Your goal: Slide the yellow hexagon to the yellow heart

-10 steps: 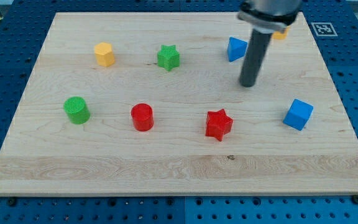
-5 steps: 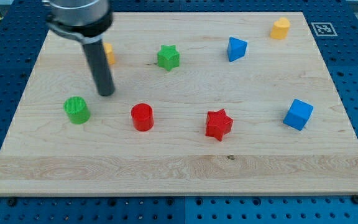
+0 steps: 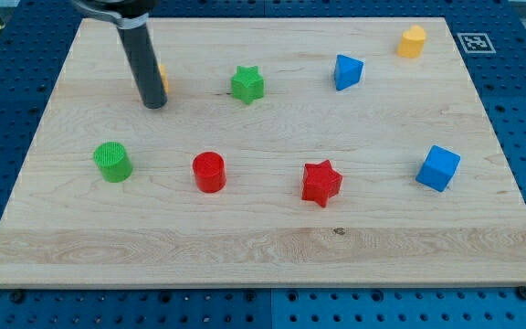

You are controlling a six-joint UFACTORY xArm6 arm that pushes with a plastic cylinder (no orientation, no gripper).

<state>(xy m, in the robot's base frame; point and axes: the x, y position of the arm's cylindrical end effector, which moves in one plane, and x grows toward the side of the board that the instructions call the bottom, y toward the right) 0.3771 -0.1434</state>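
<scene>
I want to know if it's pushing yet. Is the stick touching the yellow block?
Cannot tell. In the camera view my tip stands right in front of the yellow hexagon, hiding most of it, so neither contact nor a gap shows.

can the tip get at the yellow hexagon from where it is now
Probably yes. My tip sits right at the yellow hexagon, on its lower-left side, with the rod hiding most of it. No other block lies between them; the green star stands well to the view's right.

The yellow hexagon (image 3: 162, 78) sits near the surface's top-left, almost wholly hidden behind the dark rod, only a sliver showing. The yellow heart (image 3: 413, 41) rests upright at the top-right corner, well apart.
</scene>
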